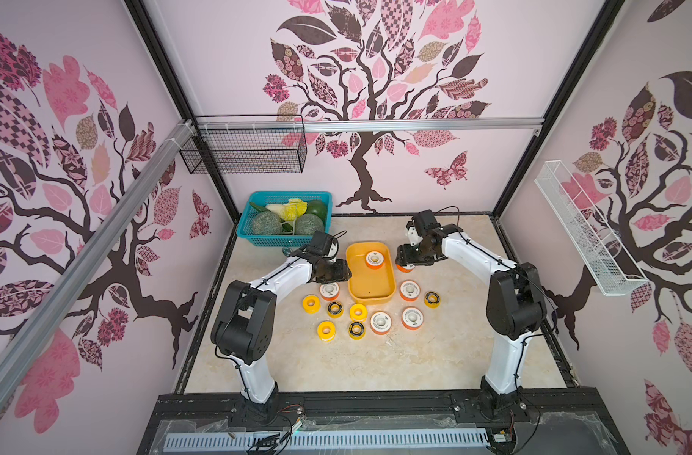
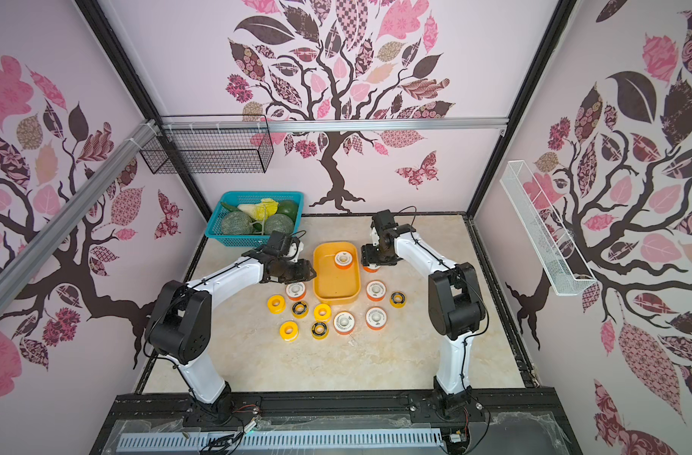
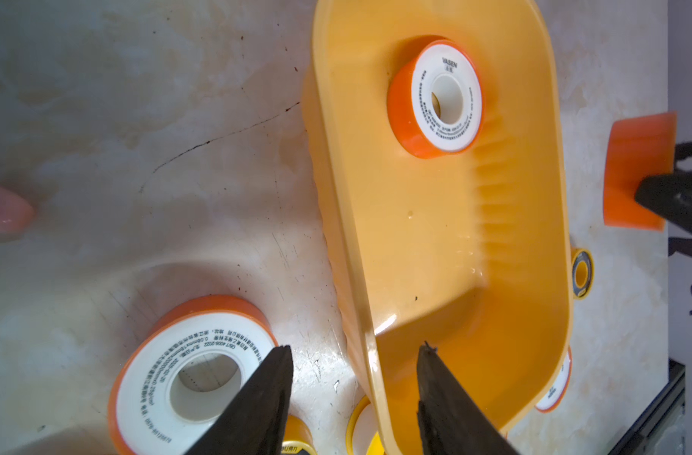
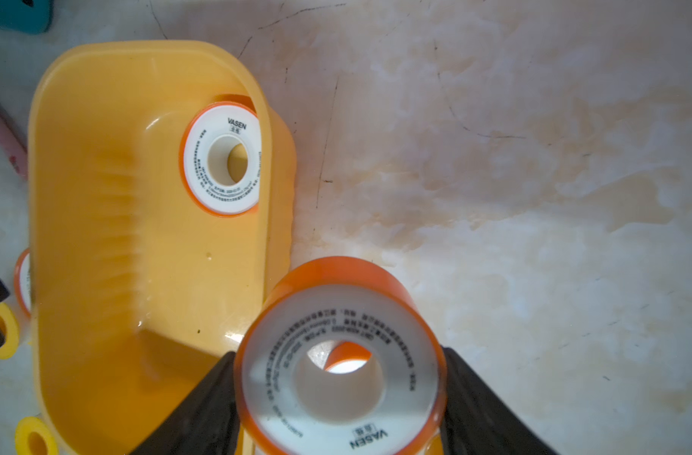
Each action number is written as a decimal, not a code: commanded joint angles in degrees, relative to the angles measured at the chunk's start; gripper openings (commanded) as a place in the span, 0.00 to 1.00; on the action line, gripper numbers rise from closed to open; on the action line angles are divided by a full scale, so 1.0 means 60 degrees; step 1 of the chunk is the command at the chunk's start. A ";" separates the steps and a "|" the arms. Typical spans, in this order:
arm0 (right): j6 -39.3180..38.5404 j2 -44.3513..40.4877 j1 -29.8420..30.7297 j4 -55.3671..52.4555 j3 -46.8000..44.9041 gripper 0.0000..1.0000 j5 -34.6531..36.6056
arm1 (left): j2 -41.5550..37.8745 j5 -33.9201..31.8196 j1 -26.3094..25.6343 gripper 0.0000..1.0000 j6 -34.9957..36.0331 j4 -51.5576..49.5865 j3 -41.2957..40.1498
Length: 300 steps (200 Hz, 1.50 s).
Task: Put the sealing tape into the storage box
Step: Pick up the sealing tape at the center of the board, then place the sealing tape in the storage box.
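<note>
The storage box (image 1: 372, 287) (image 2: 336, 285) is a shallow orange-yellow tub in mid-table, shown in both top views. One orange-and-white sealing tape roll (image 1: 374, 260) (image 3: 435, 98) (image 4: 222, 161) lies flat in its far end. My right gripper (image 1: 407, 262) (image 4: 338, 354) is shut on a second orange roll (image 4: 336, 307) (image 3: 635, 169), held just outside the box's right wall. At the box's left wall my left gripper (image 1: 332, 273) (image 3: 356, 348) hangs open and empty, its fingers on either side of the rim. Another orange roll (image 3: 190, 378) (image 1: 329, 290) lies beside it.
Several loose rolls, yellow (image 1: 311, 304), black-and-yellow (image 1: 431, 299) and orange-white (image 1: 381, 323), lie on the table in front of and beside the box. A teal basket (image 1: 249, 232) of vegetables stands at the back left. A black wire basket (image 1: 245, 153) and a white mesh shelf (image 1: 584, 232) hang on the walls.
</note>
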 commanded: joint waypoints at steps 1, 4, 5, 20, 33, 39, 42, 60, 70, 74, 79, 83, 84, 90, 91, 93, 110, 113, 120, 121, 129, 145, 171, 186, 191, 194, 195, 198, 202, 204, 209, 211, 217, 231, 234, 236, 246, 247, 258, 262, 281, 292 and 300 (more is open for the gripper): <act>0.0148 -0.0504 0.0109 0.0309 0.0143 0.72 -0.0878 | 0.0234 0.0245 0.0020 0.46 0.0002 0.0223 0.0289; 0.0131 -0.0511 0.0119 0.0328 0.0149 0.72 -0.0922 | 0.0260 0.0260 0.0010 0.45 -0.0002 0.0233 0.0285; 0.0124 -0.0519 0.0126 0.0338 0.0150 0.72 -0.0937 | 0.0266 0.0261 0.0009 0.44 -0.0007 0.0241 0.0288; 0.0052 -0.0501 0.0213 0.0340 0.0258 0.72 -0.1088 | 0.0327 0.0306 0.0010 0.40 -0.0009 0.0291 0.0291; -0.0040 -0.0469 0.0356 0.0318 0.0369 0.72 -0.1151 | 0.0409 0.0320 0.0002 0.35 -0.0012 0.0307 0.0304; -0.0086 -0.0432 0.0416 0.0305 0.0431 0.72 -0.1145 | 0.0453 0.0350 0.0005 0.35 -0.0003 0.0306 0.0320; -0.0112 -0.0414 0.0454 0.0285 0.0465 0.72 -0.1144 | 0.0481 0.0358 0.0003 0.34 -0.0003 0.0308 0.0331; -0.0255 -0.0280 0.0649 0.0151 0.0715 0.72 -0.1135 | 0.0571 0.0479 0.0000 0.32 0.0026 0.0291 0.0364; -0.0342 -0.0224 0.0776 0.0122 0.0805 0.72 -0.1071 | 0.0581 0.0490 -0.0020 0.31 0.0011 0.0291 0.0373; -0.0377 -0.0199 0.0831 0.0127 0.0859 0.72 -0.1058 | 0.0604 0.0502 -0.0021 0.31 0.0018 0.0289 0.0379; -0.0399 -0.0182 0.0891 0.0114 0.0896 0.72 -0.1022 | 0.0596 0.0506 -0.0021 0.30 0.0035 0.0282 0.0370; -0.0435 -0.0155 0.0937 0.0099 0.0936 0.72 -0.0982 | 0.0615 0.0500 -0.0019 0.29 0.0033 0.0279 0.0390; -0.0437 -0.0143 0.0952 0.0099 0.0947 0.72 -0.0967 | 0.0612 0.0499 -0.0020 0.29 0.0040 0.0279 0.0377; -0.0468 -0.0087 0.0990 0.0087 0.1003 0.72 -0.0924 | 0.0616 0.0490 -0.0035 0.29 0.0048 0.0279 0.0387; -0.0476 -0.0080 0.1001 0.0078 0.1017 0.72 -0.0916 | 0.0620 0.0493 -0.0035 0.29 0.0047 0.0279 0.0383; -0.0489 -0.0056 0.1027 0.0071 0.1034 0.72 -0.0910 | 0.0630 0.0496 -0.0028 0.29 0.0047 0.0268 0.0384; -0.0606 0.0153 0.1180 -0.0088 0.1284 0.72 -0.0753 | 0.0681 0.0502 -0.0035 0.26 0.0078 0.0213 0.0429; -0.0626 0.0185 0.1201 -0.0099 0.1322 0.72 -0.0702 | 0.0693 0.0498 -0.0028 0.26 0.0084 0.0221 0.0435; -0.0683 0.0308 0.1300 -0.0159 0.1455 0.72 -0.0564 | 0.0711 0.0497 -0.0044 0.25 0.0091 0.0177 0.0451; -0.0693 0.0315 0.1317 -0.0169 0.1470 0.72 -0.0553 | 0.0718 0.0497 -0.0047 0.25 0.0091 0.0169 0.0452; -0.0767 0.0440 0.1395 -0.0256 0.1627 0.72 -0.0403 | 0.0733 0.0497 -0.0046 0.24 0.0105 0.0143 0.0490; -0.0906 0.0724 0.1553 -0.0477 0.1974 0.72 -0.0147 | 0.0753 0.0490 -0.0065 0.24 0.0143 0.0092 0.0518; -0.1172 0.1270 0.1812 -0.0967 0.2635 0.72 0.0342 | 0.0816 0.0455 -0.0091 0.22 0.0173 -0.0009 0.0576; -0.1322 0.1543 0.1954 -0.1171 0.2900 0.72 0.0584 | 0.0863 0.0417 -0.0084 0.22 0.0201 -0.0087 0.0613; -0.1368 0.1626 0.1994 -0.1245 0.2994 0.72 0.0653 | 0.0869 0.0402 -0.0087 0.22 0.0208 -0.0112 0.0628; -0.1387 0.1674 0.2014 -0.1271 0.3025 0.72 0.0695 | 0.0872 0.0395 -0.0093 0.22 0.0220 -0.0120 0.0624; -0.1397 0.1695 0.2025 -0.1275 0.3024 0.72 0.0707 | 0.0872 0.0395 -0.0094 0.22 0.0214 -0.0118 0.0619; -0.1426 0.1738 0.2047 -0.1313 0.3091 0.72 0.0729 | 0.0872 0.0383 -0.0094 0.22 0.0220 -0.0121 0.0627; -0.1456 0.1784 0.2077 -0.1343 0.3132 0.72 0.0765 | 0.0872 0.0373 -0.0094 0.22 0.0216 -0.0131 0.0617; -0.1474 0.1794 0.2080 -0.1357 0.3145 0.71 0.0781 | 0.0872 0.0367 -0.0094 0.22 0.0221 -0.0139 0.0614; -0.1493 0.1864 0.2111 -0.1393 0.3201 0.72 0.0836 | 0.0870 0.0338 -0.0090 0.22 0.0230 -0.0145 0.0627; -0.1498 0.1884 0.2118 -0.1406 0.3207 0.72 0.0846 | 0.0872 0.0333 -0.0093 0.22 0.0229 -0.0146 0.0628; -0.1530 0.1951 0.2148 -0.1445 0.3255 0.72 0.0941 | 0.0864 0.0314 -0.0094 0.22 0.0231 -0.0164 0.0618; -0.1593 0.2070 0.2212 -0.1548 0.3352 0.72 0.1032 | 0.0871 0.0292 -0.0094 0.22 0.0227 -0.0179 0.0618; -0.1599 0.2101 0.2204 -0.1580 0.3381 0.72 0.1039 | 0.0872 0.0299 -0.0094 0.22 0.0236 -0.0178 0.0638; -0.1609 0.2112 0.2214 -0.1588 0.3387 0.72 0.1040 | 0.0872 0.0294 -0.0094 0.22 0.0237 -0.0176 0.0641; -0.1648 0.2200 0.2227 -0.1678 0.3433 0.72 0.1040 | 0.0872 0.0277 -0.0094 0.22 0.0252 -0.0190 0.0643; -0.1659 0.2199 0.2235 -0.1676 0.3441 0.72 0.1040 | 0.0872 0.0277 -0.0094 0.22 0.0252 -0.0190 0.0643; -0.1711 0.2310 0.2269 -0.1745 0.3505 0.72 0.1087 | 0.0876 0.0270 -0.0090 0.22 0.0252 -0.0212 0.0631; -0.1711 0.2348 0.2280 -0.1760 0.3518 0.72 0.1123 | 0.0886 0.0263 -0.0094 0.22 0.0252 -0.0209 0.0642; -0.1742 0.2521 0.2315 -0.1840 0.3616 0.72 0.1288 | 0.0890 0.0262 -0.0092 0.22 0.0267 -0.0226 0.0655; -0.1736 0.2631 0.2322 -0.1900 0.3703 0.72 0.1426 | 0.0887 0.0262 -0.0092 0.22 0.0282 -0.0243 0.0665; -0.1717 0.2709 0.2319 -0.1923 0.3754 0.72 0.1560 | 0.0901 0.0248 -0.0093 0.22 0.0296 -0.0264 0.0667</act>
